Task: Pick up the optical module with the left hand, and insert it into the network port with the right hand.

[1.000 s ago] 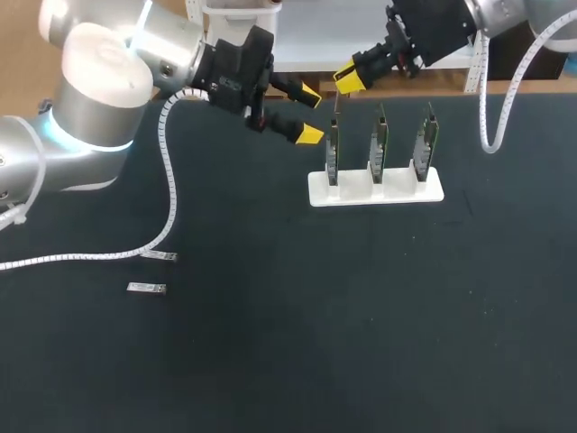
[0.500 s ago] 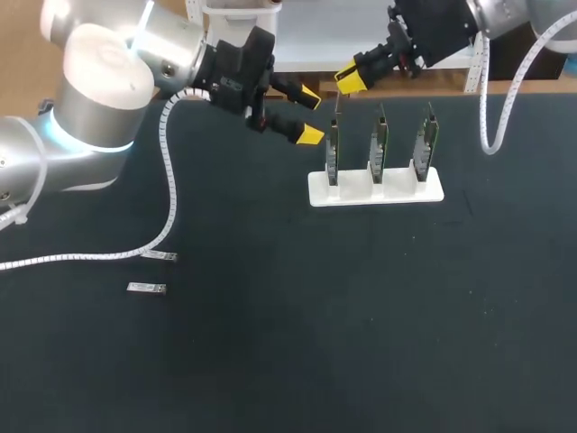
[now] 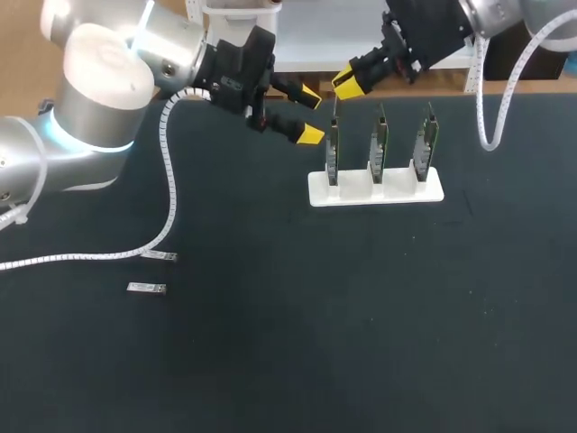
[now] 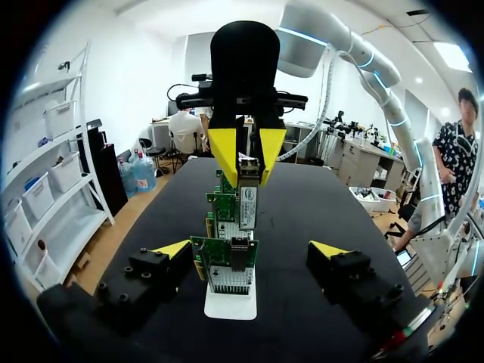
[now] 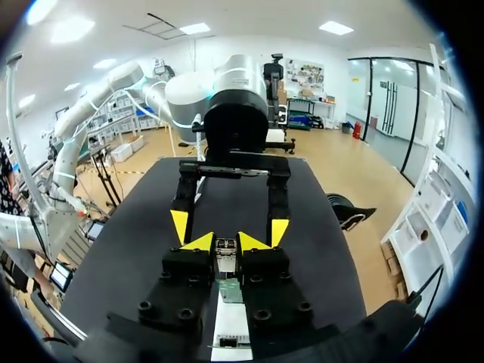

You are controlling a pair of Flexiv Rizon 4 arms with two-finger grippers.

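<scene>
My right gripper [image 3: 348, 83] is shut on a slim silver optical module [image 3: 335, 106], which hangs upright over the leftmost network card [image 3: 333, 152]. In the left wrist view the module [image 4: 248, 203] sits just above that card's port [image 4: 238, 253], and whether they touch is unclear. In the right wrist view the module [image 5: 225, 253] shows between my right gripper [image 5: 225, 243] and the card [image 5: 231, 291]. My left gripper [image 3: 310, 115] is open beside the card, with nothing between its fingers. In its own view the left gripper [image 4: 250, 249] straddles the card row.
Three network cards stand upright in a white stand [image 3: 397, 191] at the back middle of the black table. Two more optical modules [image 3: 146, 289] [image 3: 160, 257] lie flat at the left, near my left arm's white cable [image 3: 167, 180].
My right gripper with the module has shifted slightly down above the card. My left arm has kept still.
</scene>
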